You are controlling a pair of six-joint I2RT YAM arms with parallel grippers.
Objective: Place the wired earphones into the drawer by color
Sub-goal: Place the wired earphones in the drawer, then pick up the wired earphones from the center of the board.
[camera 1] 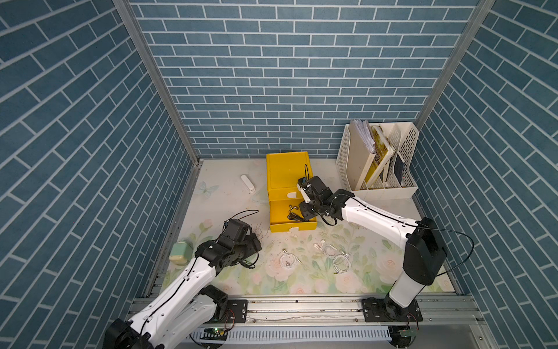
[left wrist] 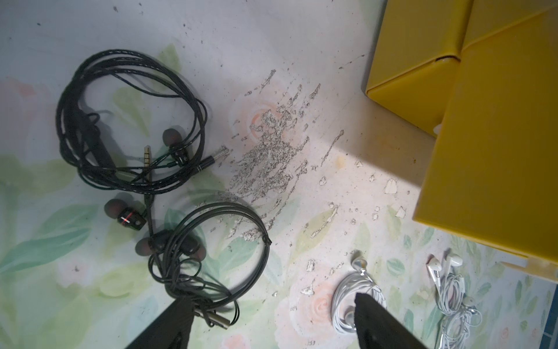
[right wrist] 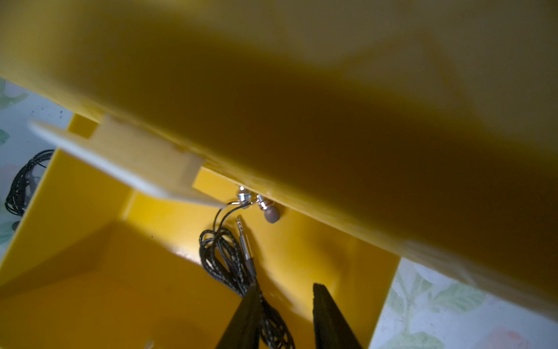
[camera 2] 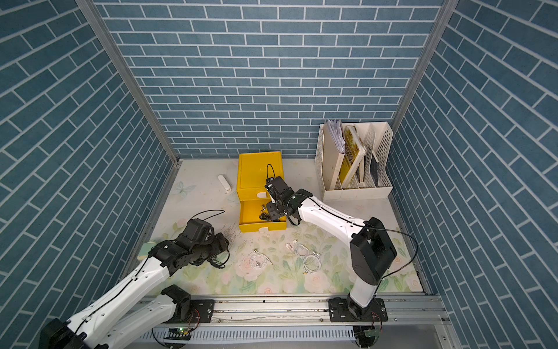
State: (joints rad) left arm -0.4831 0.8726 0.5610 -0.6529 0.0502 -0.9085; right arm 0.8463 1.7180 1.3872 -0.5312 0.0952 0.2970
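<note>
Three black wired earphone sets counted. One, a black braided coil with metal earbuds (right wrist: 223, 260), lies on the floor of the pulled-out lower yellow plastic drawer (camera 1: 277, 217) of the yellow two-tier box (camera 1: 287, 172). The upper tier is shut.

Right gripper (right wrist: 286, 285) is above that drawer. Jaws are apart with bare drawer floor showing between them. The braided coil's cable shows behind one finger, and nothing is clamped.

Left gripper (left wrist: 270, 297) is over the floral-print table mat (camera 1: 241, 281), near the mat's left edge. Jaws are spread wide and hold nothing. The other two black sets lie loose on the mat: a large black coil with inline remote (left wrist: 99, 142) and, just beside it, a smaller black coil with dark ear tips (left wrist: 169, 244). One fingertip overlaps the smaller coil's plug end in the left wrist view; whether they touch, cannot tell.

Three white earphone coils lie on the mat in front of the drawer: one alone (camera 1: 287, 260) and two close together (camera 1: 328, 248) (camera 1: 341, 263).

White perforated file holder (camera 1: 377, 163) stands at the back right corner.
</note>
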